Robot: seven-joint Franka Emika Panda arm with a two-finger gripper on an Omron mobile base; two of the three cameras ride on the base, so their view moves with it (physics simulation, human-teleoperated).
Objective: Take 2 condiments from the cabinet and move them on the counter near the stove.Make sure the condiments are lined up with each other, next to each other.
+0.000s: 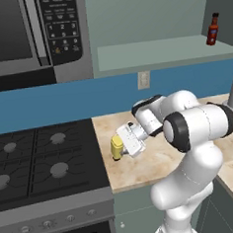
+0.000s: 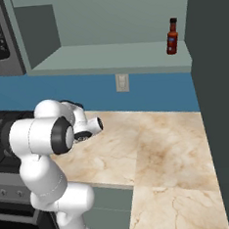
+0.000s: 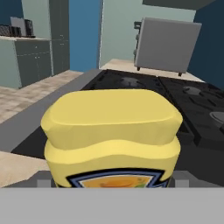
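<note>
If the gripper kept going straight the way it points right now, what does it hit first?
The yellow mustard bottle: it sits right in front of the gripper on the counter, apparently between the fingers. Past it lies the stove; how deep the bottle sits is unclear.

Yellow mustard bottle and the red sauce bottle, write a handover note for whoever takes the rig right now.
Claw: low over the marbled beige counter beside the black gas stove, jaws wide around the squat yellow mustard squeeze bottle; whether it is gripped or released can't be told.
Slim dark red hot-sauce bottle: upright on the pale grey-green cabinet shelf.
Done: mustard brought to the counter by the stove.
Left: clear the claw, fetch the hot sauce, stand it next to the mustard, lined up.
</note>
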